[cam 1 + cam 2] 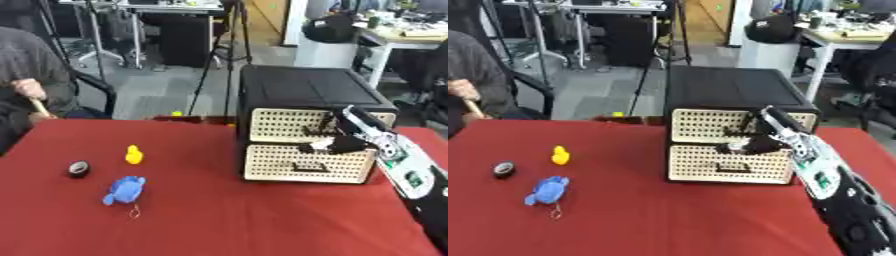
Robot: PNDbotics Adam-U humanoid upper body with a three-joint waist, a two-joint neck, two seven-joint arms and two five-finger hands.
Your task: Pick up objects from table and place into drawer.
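While the right hand [337,142] hangs at the front of the drawer unit [306,102], fingers curled at the upper drawer [293,125] handle, the yellow duck [133,155], blue toy [125,190] and black roll [79,169] lie well apart to its left.

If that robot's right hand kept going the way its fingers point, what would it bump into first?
Probably the cream perforated front of the upper drawer. The right hand reaches left at its handle, though depth is hard to judge.
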